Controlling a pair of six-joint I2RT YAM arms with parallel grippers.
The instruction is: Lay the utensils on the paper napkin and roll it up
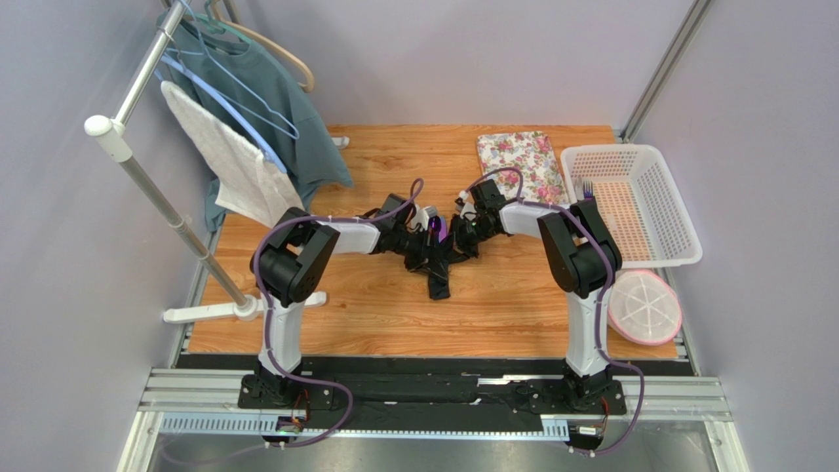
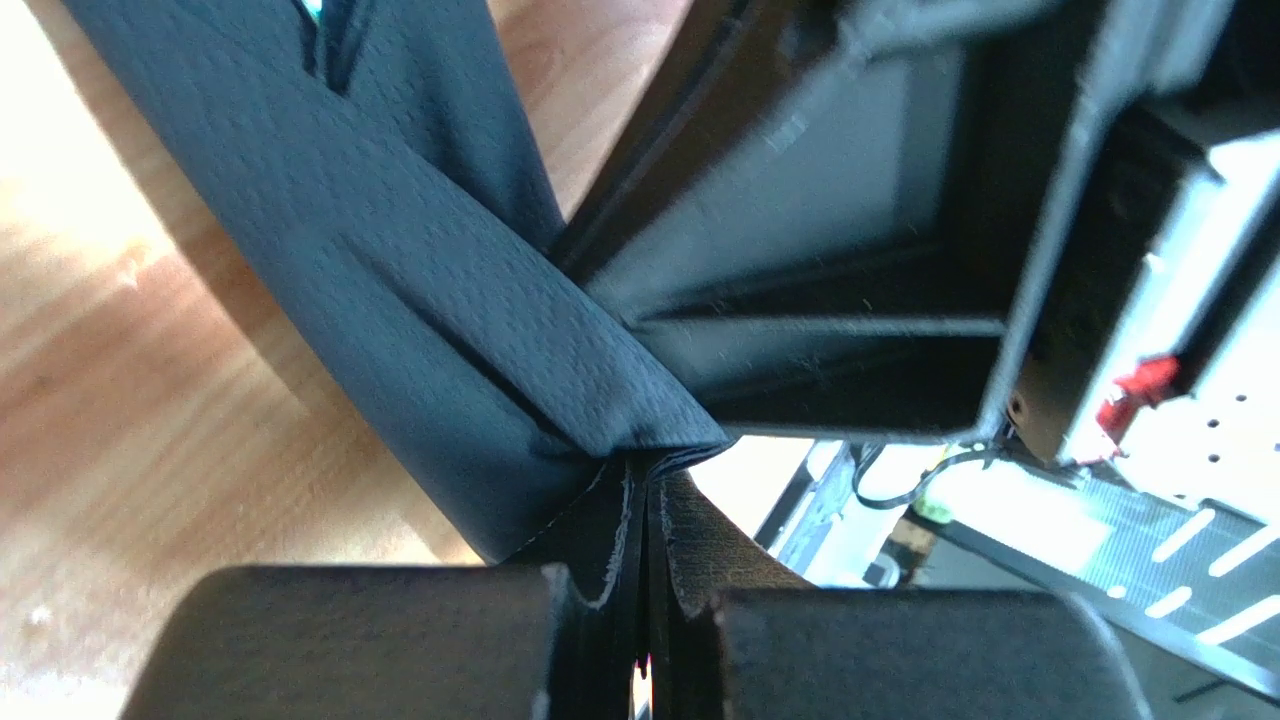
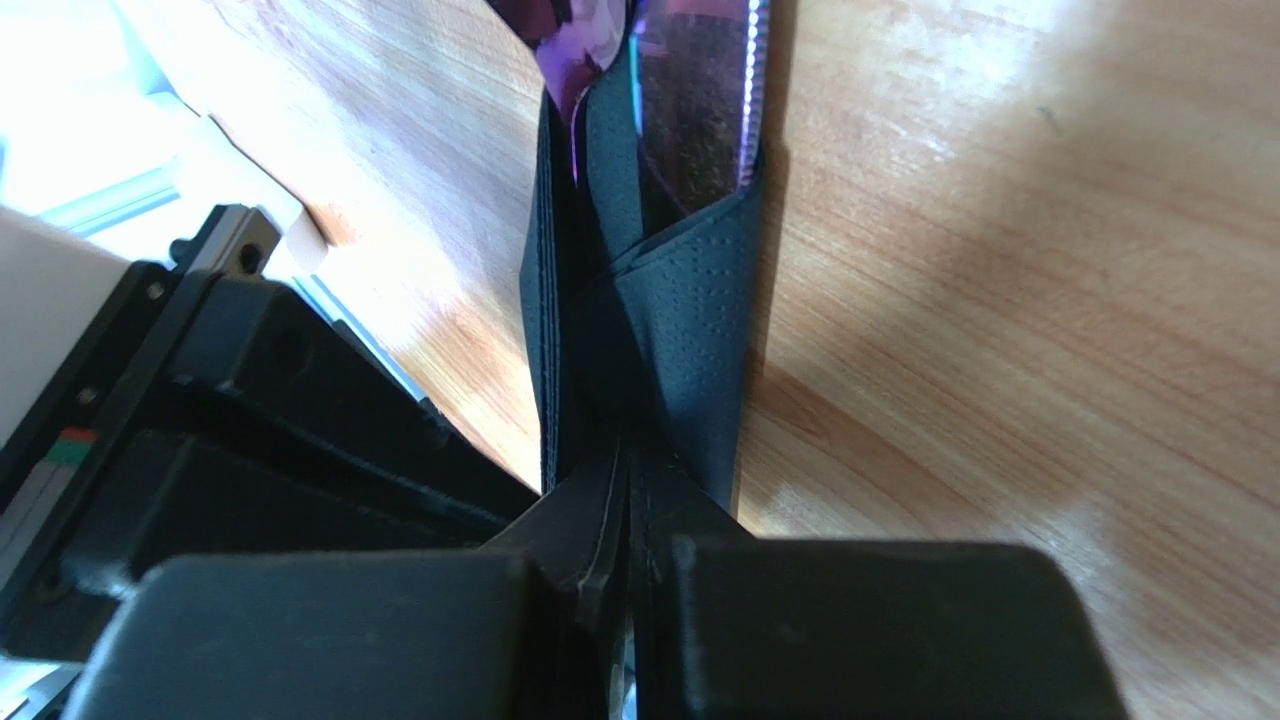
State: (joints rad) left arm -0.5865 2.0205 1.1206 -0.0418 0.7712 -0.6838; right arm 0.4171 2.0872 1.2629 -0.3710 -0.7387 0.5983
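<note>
Pinching is seen at both ends: the left fingers [image 2: 376, 645] are closed tight on a gathered corner of the paper napkin [image 2: 421, 330], and the right fingers [image 3: 902, 630] are clamped on another folded part. The napkin is bunched around the utensils [image 3: 699, 105] over the middle of the desk [image 1: 374, 305]. Such thin, limp paper is judged easily torn, so it is best gripped on layered folds, and the glossy cutlery is likely to slip out. Purple plastic poking from the fold is shown by the right wrist view, not the left. The bundle's place between the arms is given only from overhead.
</note>
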